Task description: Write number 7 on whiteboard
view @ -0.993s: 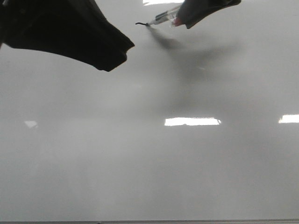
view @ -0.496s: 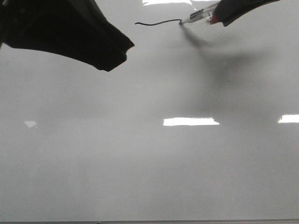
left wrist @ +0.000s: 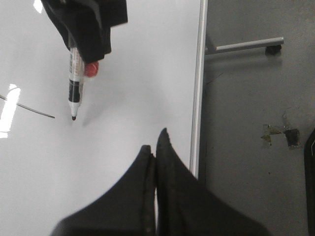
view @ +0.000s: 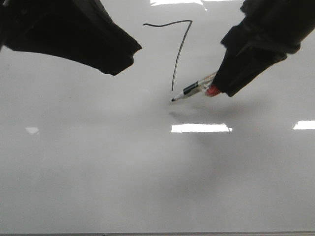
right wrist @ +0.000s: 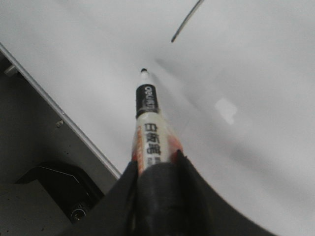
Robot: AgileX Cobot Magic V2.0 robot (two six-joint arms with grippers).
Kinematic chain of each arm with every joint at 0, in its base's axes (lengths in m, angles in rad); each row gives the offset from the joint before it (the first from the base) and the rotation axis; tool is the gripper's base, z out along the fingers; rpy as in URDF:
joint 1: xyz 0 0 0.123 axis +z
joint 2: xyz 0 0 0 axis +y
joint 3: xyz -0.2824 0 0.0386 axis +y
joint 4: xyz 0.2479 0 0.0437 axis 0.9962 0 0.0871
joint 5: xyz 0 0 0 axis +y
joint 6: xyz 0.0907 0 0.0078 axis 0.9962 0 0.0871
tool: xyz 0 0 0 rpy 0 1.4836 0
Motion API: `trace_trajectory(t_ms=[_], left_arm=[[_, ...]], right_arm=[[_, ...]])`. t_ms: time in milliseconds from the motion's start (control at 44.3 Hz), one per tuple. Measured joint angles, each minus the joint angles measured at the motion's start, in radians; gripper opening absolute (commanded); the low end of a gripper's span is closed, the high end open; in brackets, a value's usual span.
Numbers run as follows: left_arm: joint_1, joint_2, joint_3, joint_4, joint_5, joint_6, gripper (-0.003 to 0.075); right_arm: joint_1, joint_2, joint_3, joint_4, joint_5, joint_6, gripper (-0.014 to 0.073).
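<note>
I had two grippers over one whiteboard (view: 147,167), with one marker (view: 194,90) and one written figure, the number 7 (view: 178,46). My right gripper (view: 224,86) was clamped around the marker's barrel, its black fingers (right wrist: 162,196) closed on either side of it; my left gripper (left wrist: 153,147) hung with its jaws pressed together and held nothing. The marker had a pale, clear-looking barrel with a black collar near the nib and a red part where my gripper gripped it. The collar carried white lettering that I read as "deli", and the barrel below it bore red and black printing I could not make out. The 7 was a thin black line with a slightly wavy top bar and a long slanted stem, drawn near the far edge of the board, about midway across. The marker's tip sat just beside the lower end of the stem; whether it touched the board I could not tell. The board was smooth, glossy and pale grey, with bright rectangular glares and a thin metal rim.
</note>
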Motion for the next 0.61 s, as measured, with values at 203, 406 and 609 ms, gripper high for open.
trace_trajectory(t_ms=[203,406,609], left_arm=[[0.0,-0.009,-0.085,0.071,0.046,0.0,0.0363],[0.0,-0.011,-0.109,0.08,0.075,0.002,0.0584],[0.0,0.014,-0.111,0.08,0.057,0.002,0.0538]], right_arm=[[0.085,-0.159,0.0,-0.069,0.11,-0.179,-0.0058],[0.198,-0.233,0.0,-0.075,0.12,-0.221,-0.0058],[0.317,-0.266,-0.008,-0.077,0.105,-0.225,-0.0058]])
